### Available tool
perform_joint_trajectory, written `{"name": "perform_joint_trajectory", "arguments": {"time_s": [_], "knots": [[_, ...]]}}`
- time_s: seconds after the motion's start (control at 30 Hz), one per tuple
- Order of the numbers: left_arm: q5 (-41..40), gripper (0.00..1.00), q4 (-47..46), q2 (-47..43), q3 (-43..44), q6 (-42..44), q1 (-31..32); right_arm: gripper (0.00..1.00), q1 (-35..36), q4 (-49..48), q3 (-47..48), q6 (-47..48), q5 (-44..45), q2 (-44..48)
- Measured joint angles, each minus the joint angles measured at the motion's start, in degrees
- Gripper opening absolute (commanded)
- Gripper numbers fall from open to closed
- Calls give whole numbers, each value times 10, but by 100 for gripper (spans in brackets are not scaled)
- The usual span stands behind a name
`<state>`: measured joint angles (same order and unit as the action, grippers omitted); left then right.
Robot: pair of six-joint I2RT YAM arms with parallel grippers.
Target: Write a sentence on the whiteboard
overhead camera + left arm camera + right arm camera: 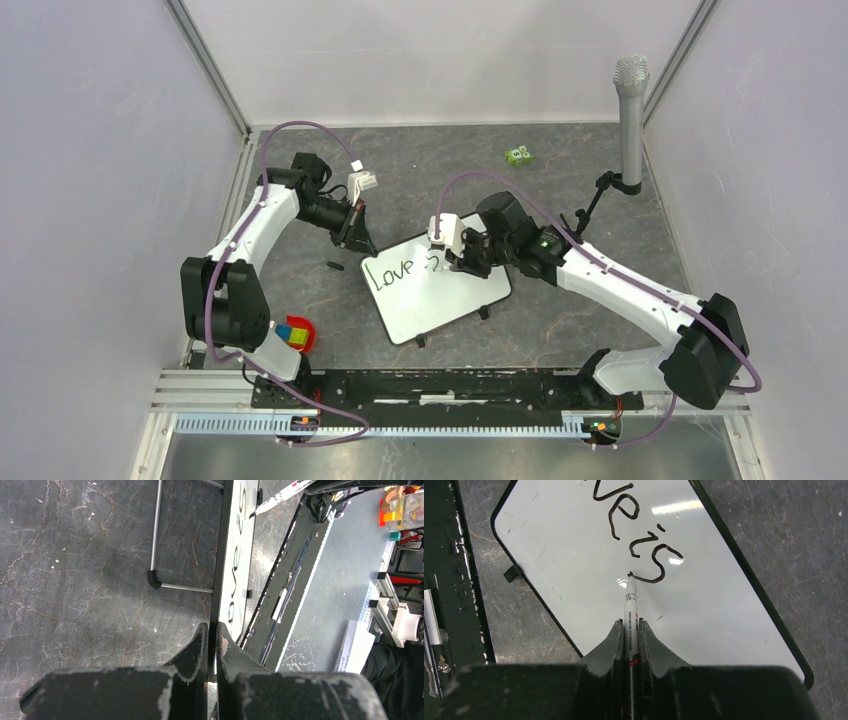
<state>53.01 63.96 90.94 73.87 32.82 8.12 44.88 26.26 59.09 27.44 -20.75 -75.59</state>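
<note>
Whiteboard (440,300) lies askew on the table (560,170). At its far left corner, my left jaws are pinched nearly closed on its black frame. The sentence (634,535) so far reads "Love is". My right jaws clamp a marker (629,605), its tip touching the board at the "s" tail.
</note>
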Motion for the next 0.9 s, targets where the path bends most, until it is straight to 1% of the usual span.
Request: {"name": "perform_joint_trajectory", "arguments": {"time_s": [0.07, 0.17, 0.3, 0.37, 0.43, 0.5, 0.73, 0.9], "knots": [[0, 17, 0, 0, 0, 0, 0, 0, 0, 6, 5, -1, -5, 3], [-1, 35, 0, -1, 0, -1, 0, 0, 0, 13, 6, -2, -15, 14], [-16, 52, 3, -1, -4, -2, 5, 0, 0, 21, 6, -6, -29, 34], [-19, 57, 3, -2, -7, -2, 6, 0, 3, 20, 5, -11, -34, 43], [-20, 57, 3, -7, -11, -2, 6, 0, 10, 14, -2, -17, -37, 51], [-20, 55, 4, -14, -14, -2, 6, 0, 23, 8, -13, -24, -38, 56], [-20, 39, 4, -24, -21, -2, 6, 0, 75, -32, -60, -46, -22, 57], [-19, 28, 4, -24, -21, -2, 6, 0, 109, -64, -75, -57, 2, 56]]}}
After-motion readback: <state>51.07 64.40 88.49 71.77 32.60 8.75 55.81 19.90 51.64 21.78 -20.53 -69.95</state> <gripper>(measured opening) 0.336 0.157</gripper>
